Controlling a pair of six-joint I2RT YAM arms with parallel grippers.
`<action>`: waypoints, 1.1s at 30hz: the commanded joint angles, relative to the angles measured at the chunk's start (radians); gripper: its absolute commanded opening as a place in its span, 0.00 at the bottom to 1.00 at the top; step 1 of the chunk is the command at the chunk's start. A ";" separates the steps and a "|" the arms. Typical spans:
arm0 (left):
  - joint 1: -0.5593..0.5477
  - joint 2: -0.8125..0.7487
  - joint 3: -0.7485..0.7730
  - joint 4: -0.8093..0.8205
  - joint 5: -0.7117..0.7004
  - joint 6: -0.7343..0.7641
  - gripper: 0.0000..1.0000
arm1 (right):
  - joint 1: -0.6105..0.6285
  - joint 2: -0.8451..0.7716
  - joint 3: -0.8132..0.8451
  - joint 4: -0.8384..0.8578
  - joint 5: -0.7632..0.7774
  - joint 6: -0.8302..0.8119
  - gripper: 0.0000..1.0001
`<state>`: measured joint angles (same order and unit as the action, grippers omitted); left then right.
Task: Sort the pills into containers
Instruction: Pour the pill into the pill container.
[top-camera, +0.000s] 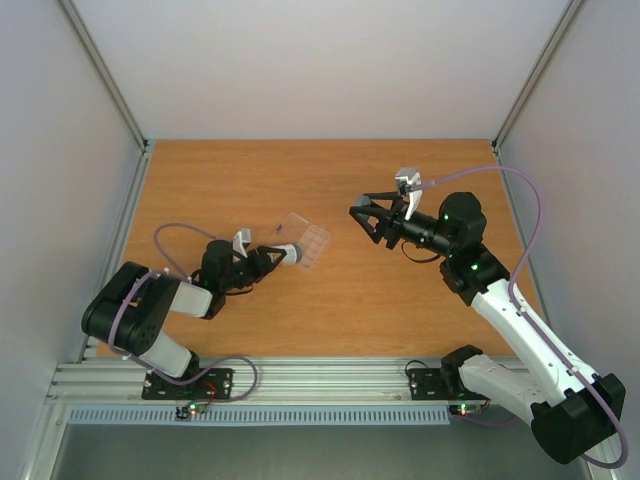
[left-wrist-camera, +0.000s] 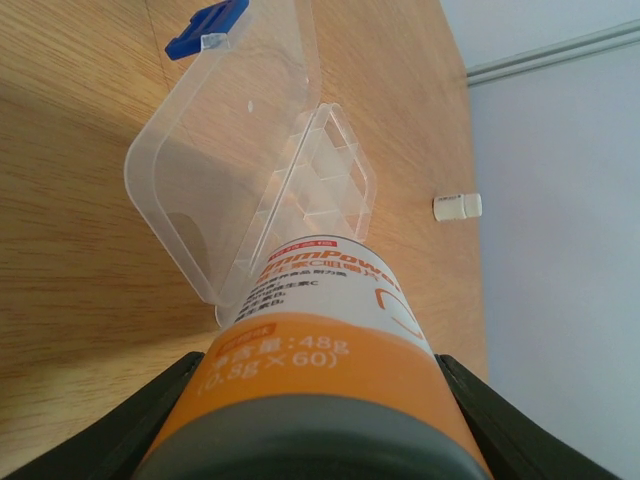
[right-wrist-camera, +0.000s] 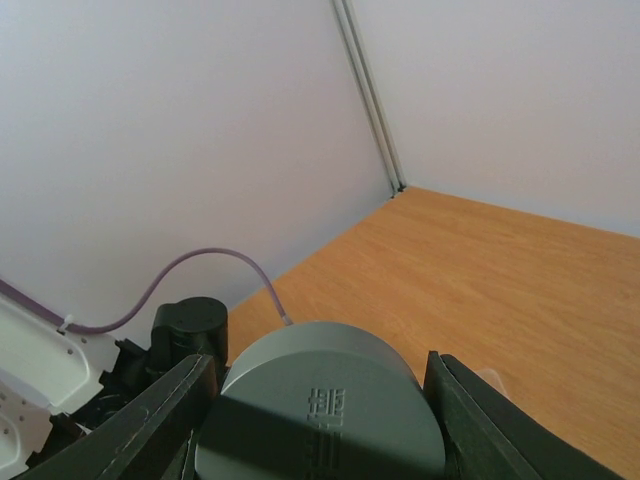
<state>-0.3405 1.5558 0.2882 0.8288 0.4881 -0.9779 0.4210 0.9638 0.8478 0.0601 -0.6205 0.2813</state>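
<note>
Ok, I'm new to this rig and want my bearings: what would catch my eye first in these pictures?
First, the orange-and-white bottle clamped in the left gripper, its far end pointing at the open clear pill box in the middle of the table. Next, the right gripper to the right of the box, closed on a grey cap.
</note>
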 joint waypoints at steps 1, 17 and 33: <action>-0.019 -0.021 0.029 -0.049 -0.039 0.051 0.00 | 0.005 -0.010 -0.007 0.008 -0.010 -0.010 0.22; -0.044 -0.077 0.046 -0.161 -0.088 0.101 0.01 | 0.005 -0.014 -0.011 0.006 -0.015 -0.007 0.22; -0.054 -0.110 0.083 -0.259 -0.114 0.154 0.00 | 0.005 -0.005 -0.010 0.010 -0.021 -0.006 0.21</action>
<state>-0.3885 1.4662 0.3477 0.6098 0.4061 -0.8703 0.4210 0.9638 0.8444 0.0593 -0.6270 0.2810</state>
